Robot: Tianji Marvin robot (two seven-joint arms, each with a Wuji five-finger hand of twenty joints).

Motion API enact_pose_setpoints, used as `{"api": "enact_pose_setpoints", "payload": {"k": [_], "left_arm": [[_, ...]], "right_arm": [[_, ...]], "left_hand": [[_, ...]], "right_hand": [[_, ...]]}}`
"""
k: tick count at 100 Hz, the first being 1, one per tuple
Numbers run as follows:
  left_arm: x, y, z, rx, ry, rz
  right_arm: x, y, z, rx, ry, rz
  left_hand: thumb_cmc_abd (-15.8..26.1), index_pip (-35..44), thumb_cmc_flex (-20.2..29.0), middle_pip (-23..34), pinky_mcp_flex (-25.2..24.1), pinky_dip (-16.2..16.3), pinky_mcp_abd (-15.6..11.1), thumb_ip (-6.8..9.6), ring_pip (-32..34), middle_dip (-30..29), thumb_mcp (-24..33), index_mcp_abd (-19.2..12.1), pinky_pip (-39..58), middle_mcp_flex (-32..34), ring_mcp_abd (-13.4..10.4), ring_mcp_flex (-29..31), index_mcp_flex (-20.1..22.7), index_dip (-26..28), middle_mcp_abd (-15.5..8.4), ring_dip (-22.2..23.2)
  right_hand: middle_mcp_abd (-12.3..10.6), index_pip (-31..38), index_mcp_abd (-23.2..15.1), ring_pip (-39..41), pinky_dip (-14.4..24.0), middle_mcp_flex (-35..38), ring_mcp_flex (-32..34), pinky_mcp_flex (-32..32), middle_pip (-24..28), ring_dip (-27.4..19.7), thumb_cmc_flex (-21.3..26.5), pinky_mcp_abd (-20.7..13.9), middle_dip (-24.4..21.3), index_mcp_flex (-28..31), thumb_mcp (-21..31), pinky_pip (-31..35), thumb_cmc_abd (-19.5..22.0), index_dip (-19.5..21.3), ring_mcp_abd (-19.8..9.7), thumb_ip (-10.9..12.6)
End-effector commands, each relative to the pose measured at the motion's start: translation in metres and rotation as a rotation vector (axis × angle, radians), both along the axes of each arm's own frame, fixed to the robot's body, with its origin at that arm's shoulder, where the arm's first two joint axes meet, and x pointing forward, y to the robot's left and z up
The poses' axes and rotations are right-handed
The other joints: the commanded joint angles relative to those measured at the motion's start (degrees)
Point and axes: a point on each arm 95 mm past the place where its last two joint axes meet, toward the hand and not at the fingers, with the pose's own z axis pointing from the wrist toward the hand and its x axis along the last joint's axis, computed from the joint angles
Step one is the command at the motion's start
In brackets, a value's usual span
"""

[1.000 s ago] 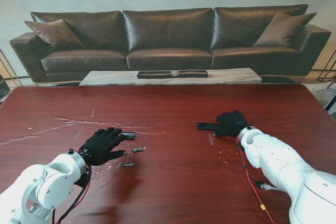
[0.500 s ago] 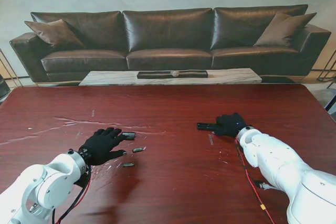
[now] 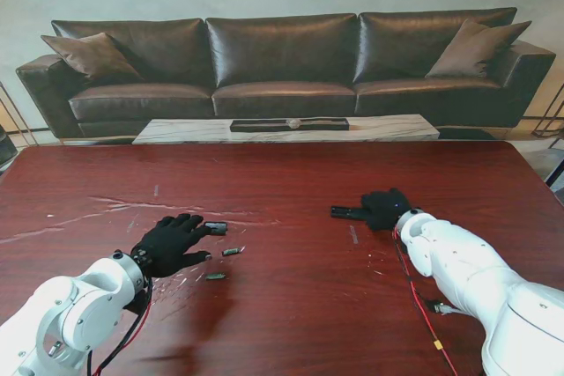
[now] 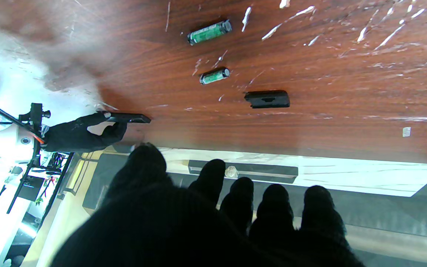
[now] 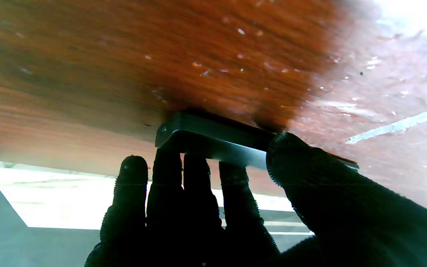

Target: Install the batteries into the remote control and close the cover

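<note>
Two batteries loose, remote now gripped

Two green cylindrical batteries (image 4: pixel 209 32) and flat black cover (image 4: pixel 267 99) lie on red-brown wooden tabletop (image 3: pixel 291 297) beside open left hand (image 3: pixel 172 242). Right hand (image 3: pixel 386 208) has drawn slightly closer, clasping slim black remote control (image 5: pixel 213 142): pickup beginning.

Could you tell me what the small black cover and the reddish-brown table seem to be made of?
The small black cover looks like matte moulded plastic, with a dull surface and a recessed catch. The reddish-brown table looks like glossy varnished wood or veneer: streaked grain, reflections and pale scratches.
</note>
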Motion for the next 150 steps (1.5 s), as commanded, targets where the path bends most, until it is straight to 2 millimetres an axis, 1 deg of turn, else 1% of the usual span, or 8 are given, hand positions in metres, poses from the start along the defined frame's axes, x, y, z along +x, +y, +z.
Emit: {"api": "enact_pose_setpoints", "payload": {"k": [1,31,56,75,82,101,119,150], "left_arm": [[-0.001,0.001,0.000,0.000,-0.003,0.001],[-0.001,0.002,0.000,0.000,-0.010,0.003],[0.000,0.002,0.000,-0.019,-0.074,-0.016],[0.000,0.002,0.000,-0.022,-0.072,-0.012],[0.000,0.002,-0.001,-0.023,-0.071,-0.012],[0.000,0.002,-0.001,-0.023,-0.069,-0.008],[0.001,0.001,-0.001,-0.024,-0.066,-0.004],[0.002,0.001,-0.002,-0.019,-0.053,-0.004]], "right_arm": [[-0.015,0.007,-0.023,-0.024,0.076,0.020],[-0.015,0.006,-0.027,-0.047,0.109,0.002],[-0.015,0.004,-0.026,-0.053,0.102,0.000],[-0.015,0.004,-0.025,-0.062,0.106,0.014],[-0.015,0.005,-0.024,-0.058,0.102,0.025],[-0.013,0.009,-0.018,-0.033,0.072,0.062],[-0.011,0.017,-0.005,-0.002,0.061,0.106],[-0.011,0.048,0.032,0.028,0.022,0.264]], "left_hand": [[2.99,0.23,0.69,-0.08,-0.01,0.42,0.91,-1.68,0.54,0.23,0.07,0.00,0.14,0.85,0.58,0.07,0.08,-0.10,2.03,0.36],[2.79,0.40,0.92,0.00,0.26,0.48,1.03,-1.61,0.64,0.26,0.17,-0.11,0.35,1.03,0.65,0.32,0.41,-0.02,2.10,0.40],[1.83,1.08,1.88,0.55,1.53,1.10,1.86,-1.54,1.35,0.53,0.22,-0.66,2.10,3.16,1.11,2.23,2.39,0.19,2.25,0.76],[2.05,1.45,1.80,0.53,1.39,1.18,1.94,-1.55,1.35,0.59,0.17,-0.75,2.72,3.28,1.15,2.33,3.17,0.39,2.29,0.80],[2.17,1.63,1.85,0.55,1.36,1.17,1.91,-1.56,1.35,0.62,0.19,-0.85,2.93,3.40,1.11,2.39,3.44,0.53,2.38,0.81],[2.47,1.70,1.97,0.52,1.38,1.11,1.89,-1.60,1.35,0.66,0.21,-0.88,3.30,3.46,1.18,2.45,3.58,0.72,2.34,0.83],[2.69,1.66,2.01,0.51,1.32,1.00,1.81,-1.68,1.33,0.67,0.13,-0.97,3.62,3.52,1.12,2.43,3.61,0.81,2.26,0.82],[2.73,1.58,2.15,0.50,1.30,0.80,1.74,-1.71,1.38,0.70,0.11,-0.91,4.14,3.56,1.19,2.47,3.59,0.91,2.28,0.87]], "right_hand": [[-4.49,6.65,-8.61,5.66,1.73,5.47,5.81,0.56,4.88,3.23,-1.51,-0.03,2.88,4.44,-0.61,1.62,-1.69,0.72,-2.75,-1.08],[-6.59,18.34,-14.67,11.65,3.31,7.32,8.68,0.58,12.48,9.05,-0.30,1.72,5.83,2.55,-2.04,4.48,-4.78,4.44,-4.22,-4.69],[-7.84,33.47,-23.08,26.91,6.63,6.37,10.33,0.54,26.03,19.00,0.31,4.60,14.50,1.61,-1.98,10.27,-6.57,18.14,-5.69,-5.32],[-6.45,36.28,-23.49,28.00,8.24,10.04,16.02,4.36,25.62,19.43,-0.04,7.65,15.59,1.83,-1.17,13.71,-6.80,21.44,-5.50,-5.23],[-8.15,35.69,-24.54,26.26,8.66,15.78,21.47,6.95,23.32,18.62,-0.03,8.76,13.73,1.99,-0.72,14.74,-7.06,23.32,-5.54,-5.34],[-9.32,30.31,-27.93,19.80,8.39,25.62,30.28,11.99,18.72,16.95,0.83,9.38,7.92,2.92,-0.27,15.85,-7.29,18.61,-5.07,-5.64],[-6.86,23.75,-23.32,14.81,7.91,31.13,33.92,14.25,12.98,16.06,3.89,10.19,4.41,8.05,-2.14,16.48,-1.50,9.54,-3.11,-4.86],[-7.16,23.29,-22.92,16.99,8.20,31.15,35.43,15.42,16.22,18.58,5.35,9.39,7.97,6.41,0.55,17.89,5.14,13.51,-4.45,-5.61]]}}
